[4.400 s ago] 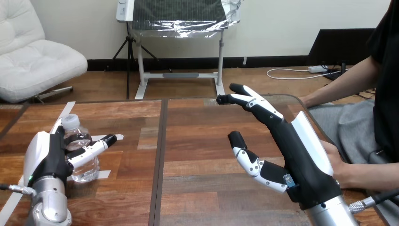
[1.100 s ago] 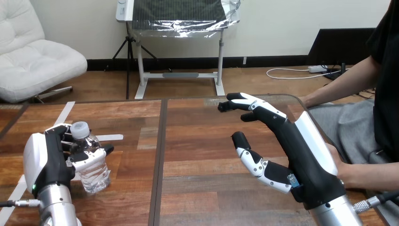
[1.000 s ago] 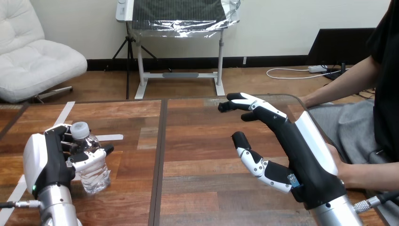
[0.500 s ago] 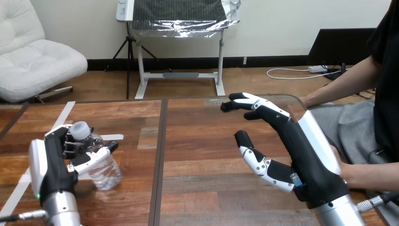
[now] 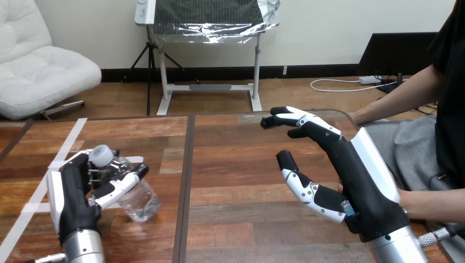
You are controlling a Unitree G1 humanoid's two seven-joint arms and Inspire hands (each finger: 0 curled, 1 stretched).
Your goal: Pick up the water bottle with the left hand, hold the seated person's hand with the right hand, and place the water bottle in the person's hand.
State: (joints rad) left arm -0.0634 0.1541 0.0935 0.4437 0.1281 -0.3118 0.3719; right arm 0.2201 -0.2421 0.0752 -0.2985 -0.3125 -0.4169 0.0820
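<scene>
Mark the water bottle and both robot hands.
Clear plastic water bottle with white cap (image 5: 140, 200), head view, lower body.
Left robot hand (image 5: 73, 192), head view, black palm.
Right robot hand (image 5: 351, 178), head view, black palm.

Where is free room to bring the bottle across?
The table is bare between the water bottle in the left hand and the open right hand. Crowded at the right edge: right hand beside the person's hand.

I see a reddish-brown wooden surface (image 5: 230, 164) of plank-patterned panels. A dark seam (image 5: 185, 186) runs away from me, and white tape strips (image 5: 68, 139) cross its left side.
</scene>
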